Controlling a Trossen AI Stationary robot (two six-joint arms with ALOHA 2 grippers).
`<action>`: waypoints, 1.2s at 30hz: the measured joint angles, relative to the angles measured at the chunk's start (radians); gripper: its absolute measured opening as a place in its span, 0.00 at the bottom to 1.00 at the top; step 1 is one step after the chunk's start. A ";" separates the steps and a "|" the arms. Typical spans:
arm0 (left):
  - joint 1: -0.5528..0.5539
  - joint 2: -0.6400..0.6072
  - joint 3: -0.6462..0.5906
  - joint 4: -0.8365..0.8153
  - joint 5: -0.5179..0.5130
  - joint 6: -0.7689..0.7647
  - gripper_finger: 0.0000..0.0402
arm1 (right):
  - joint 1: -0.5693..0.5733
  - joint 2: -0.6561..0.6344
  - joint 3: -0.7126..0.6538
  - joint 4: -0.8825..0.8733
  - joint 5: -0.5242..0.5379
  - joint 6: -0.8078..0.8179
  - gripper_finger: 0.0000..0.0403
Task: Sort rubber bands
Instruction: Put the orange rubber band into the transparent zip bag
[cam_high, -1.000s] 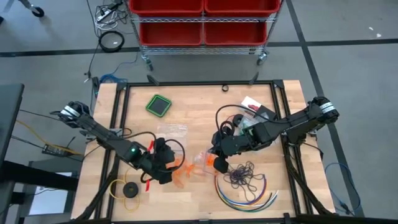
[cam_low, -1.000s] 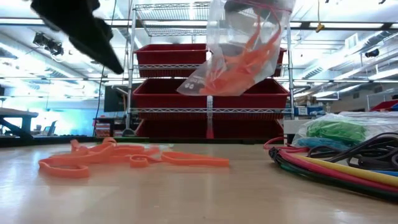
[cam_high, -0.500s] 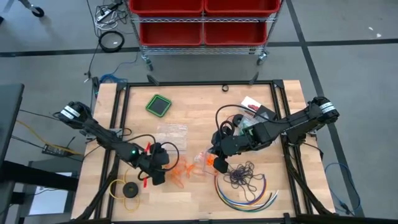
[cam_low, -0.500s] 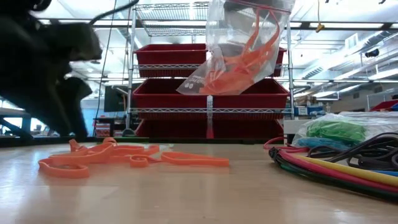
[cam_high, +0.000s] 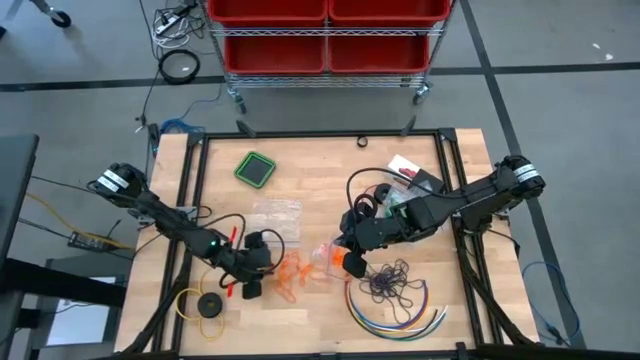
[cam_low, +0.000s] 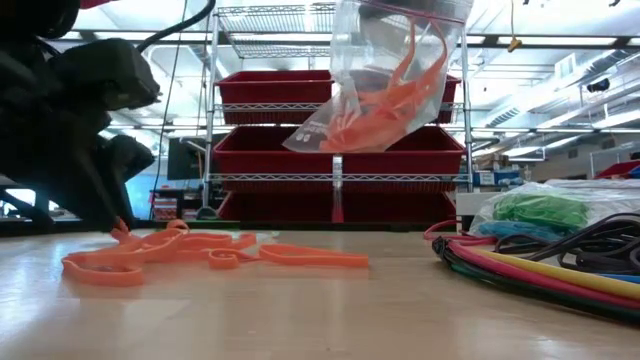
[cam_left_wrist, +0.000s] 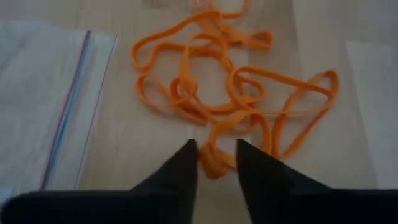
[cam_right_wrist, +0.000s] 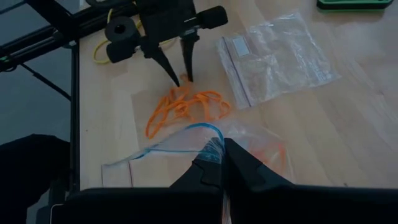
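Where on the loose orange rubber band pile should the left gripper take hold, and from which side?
At the bunched strands on the orange rubber bands' near edge, at a slant from above. The bands lie flat, and that small clump already sits between the left gripper's fingers.
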 joint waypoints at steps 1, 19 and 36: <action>0.001 0.000 0.000 0.006 0.000 0.003 0.22 | 0.000 0.000 0.000 0.000 0.000 0.000 0.00; -0.007 -0.003 0.268 -0.300 -0.015 0.159 0.01 | 0.000 0.000 0.000 0.002 0.002 0.000 0.00; -0.050 0.011 0.689 -0.345 -0.229 0.545 0.00 | -0.022 0.000 0.000 0.037 -0.072 0.088 0.00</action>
